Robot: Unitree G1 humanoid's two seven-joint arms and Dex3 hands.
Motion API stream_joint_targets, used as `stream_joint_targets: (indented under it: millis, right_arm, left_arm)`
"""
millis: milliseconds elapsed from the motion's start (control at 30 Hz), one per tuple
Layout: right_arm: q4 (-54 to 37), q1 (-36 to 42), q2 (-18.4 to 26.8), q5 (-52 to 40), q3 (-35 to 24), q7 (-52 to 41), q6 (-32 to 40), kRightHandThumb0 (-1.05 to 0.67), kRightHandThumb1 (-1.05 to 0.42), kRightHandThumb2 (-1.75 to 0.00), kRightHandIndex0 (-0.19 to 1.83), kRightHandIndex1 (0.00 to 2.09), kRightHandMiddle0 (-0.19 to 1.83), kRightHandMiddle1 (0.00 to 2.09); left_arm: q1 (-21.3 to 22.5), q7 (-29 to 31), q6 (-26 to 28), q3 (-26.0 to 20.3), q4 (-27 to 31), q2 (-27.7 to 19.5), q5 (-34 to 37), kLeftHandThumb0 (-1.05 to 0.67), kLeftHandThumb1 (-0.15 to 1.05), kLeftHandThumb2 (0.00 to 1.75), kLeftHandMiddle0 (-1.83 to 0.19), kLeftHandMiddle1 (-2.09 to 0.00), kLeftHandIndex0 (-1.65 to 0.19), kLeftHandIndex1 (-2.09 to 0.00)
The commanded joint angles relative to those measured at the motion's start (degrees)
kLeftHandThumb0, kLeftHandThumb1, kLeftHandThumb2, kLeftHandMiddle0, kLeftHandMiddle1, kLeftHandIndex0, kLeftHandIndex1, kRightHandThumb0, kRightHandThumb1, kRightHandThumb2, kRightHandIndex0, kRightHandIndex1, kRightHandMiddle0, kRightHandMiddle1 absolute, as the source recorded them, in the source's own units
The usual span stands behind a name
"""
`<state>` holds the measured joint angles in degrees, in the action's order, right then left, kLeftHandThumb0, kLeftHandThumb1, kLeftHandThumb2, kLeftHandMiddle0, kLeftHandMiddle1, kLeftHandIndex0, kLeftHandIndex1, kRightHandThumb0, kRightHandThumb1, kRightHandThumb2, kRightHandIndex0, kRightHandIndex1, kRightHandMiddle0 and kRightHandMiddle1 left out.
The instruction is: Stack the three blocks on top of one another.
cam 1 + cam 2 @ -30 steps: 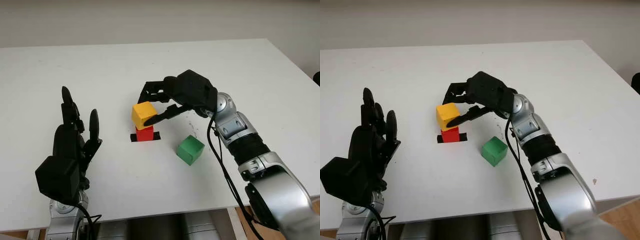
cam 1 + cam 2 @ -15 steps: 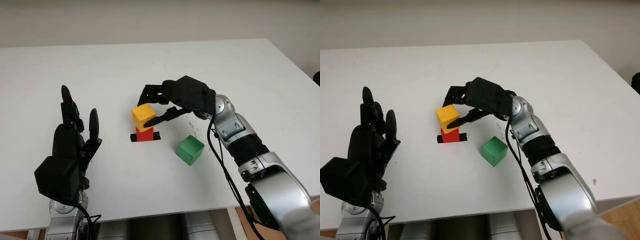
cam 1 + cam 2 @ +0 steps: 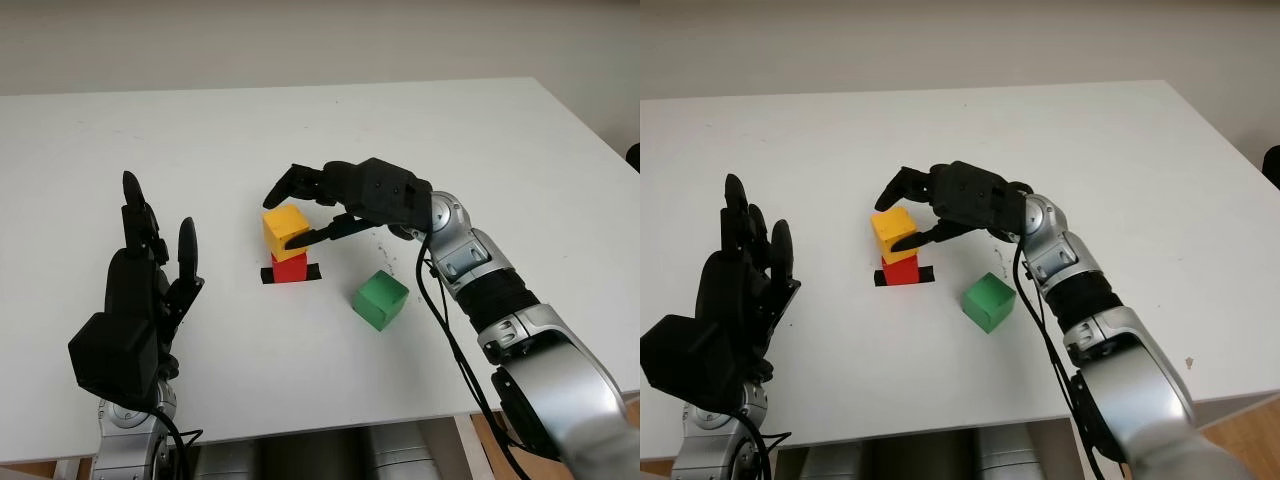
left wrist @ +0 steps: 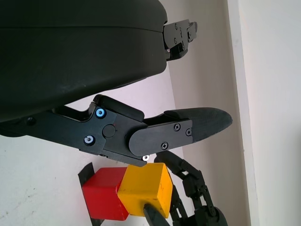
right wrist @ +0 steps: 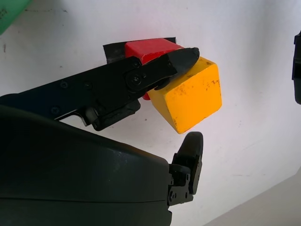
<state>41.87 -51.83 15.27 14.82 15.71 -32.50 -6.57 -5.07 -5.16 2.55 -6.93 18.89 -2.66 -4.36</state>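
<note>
Sitting skewed atop red block [image 3: 289, 267], yellow block [image 3: 285, 229] at table [image 3: 480, 140] centre, on black tape patch [image 3: 313, 272]. Right hand [image 3: 300, 212] around yellow block, thumb tip touching its near side, other fingers lifted off behind: released, holding nothing. Green block [image 3: 380, 299] just right of stack, apart. Left hand [image 3: 140, 295] open, roughly level, pointing forward, near-left. No readable writing.

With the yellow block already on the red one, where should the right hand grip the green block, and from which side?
Grip the green block on two opposite side faces, coming down from above. It sits flat on the table, turned corner-on to the robot, apart from the yellow block and red block, so all its sides look free. The right hand would probably need to rotate to match that turn. The left hand is open, at the near left.
</note>
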Motion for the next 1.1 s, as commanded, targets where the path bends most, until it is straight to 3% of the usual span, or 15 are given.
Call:
stream_joint_targets:
  millis: [0,200,333,467,633,833,933,1067]
  right_arm:
    - [0.2,-1.5,0.7,-1.1,-0.9,-1.3,-0.7,-0.73,-0.94,-0.05,0.06,0.01,-0.06,0.61]
    - [-3.6,-0.9,4.1,-6.3,-2.5,-10.6,-5.2,-0.90,-0.92,-0.05,-0.19,0.00,-0.19,0.05]
    - [-9.6,0.7,6.1,-9.9,-4.6,-14.0,-2.5,-0.92,-0.89,-0.04,-0.19,0.00,-0.19,0.00]
    - [-22.3,4.3,9.9,-16.2,-9.4,-16.5,9.0,-0.91,-0.90,-0.06,-0.19,0.00,-0.19,0.00]
    - [-27.2,6.8,14.1,-24.1,-16.7,-18.1,13.9,-0.76,-0.92,-0.06,-0.17,0.01,-0.09,0.06]
    - [-26.7,9.5,20.2,-22.1,-19.6,-16.5,8.9,-0.68,-0.90,-0.05,0.07,0.13,0.15,0.16]
    - [-29.1,12.4,24.8,-17.1,-18.8,-15.8,0.7,-0.61,-0.87,-0.04,0.22,0.19,0.31,0.23]
    - [-34.7,17.2,29.6,-11.8,-19.3,-14.0,-7.2,-0.57,-0.82,-0.05,0.35,0.13,0.46,0.16]
  left_arm:
    - [-0.2,0.2,-0.5,0.2,0.8,-0.2,-0.1,-0.69,1.05,0.60,0.19,0.00,0.19,0.00]
    - [-0.4,0.3,-0.2,0.0,0.9,0.1,0.5,-0.70,1.05,0.58,0.19,0.00,0.19,0.00]
    - [-0.4,0.2,-0.6,0.0,0.6,0.0,0.6,-0.71,1.05,0.58,0.19,0.00,0.19,0.00]
    - [-0.3,0.4,-0.4,-0.1,0.7,0.2,1.4,-0.73,1.05,0.57,0.19,0.00,0.19,0.00]
    - [0.0,0.6,0.1,-0.7,0.7,-0.6,1.4,-0.73,1.05,0.56,0.19,-0.01,0.19,0.00]
    - [0.5,0.9,-0.1,-1.7,0.6,-1.2,1.9,-0.72,1.05,0.55,0.19,-0.03,0.19,0.00]
    - [0.6,1.1,-0.2,-2.0,0.7,-1.5,2.2,-0.72,1.05,0.54,0.19,-0.04,0.19,0.00]
    - [1.1,1.1,-0.7,-2.3,0.4,-1.6,2.5,-0.70,1.05,0.54,0.18,-0.05,0.19,-0.01]
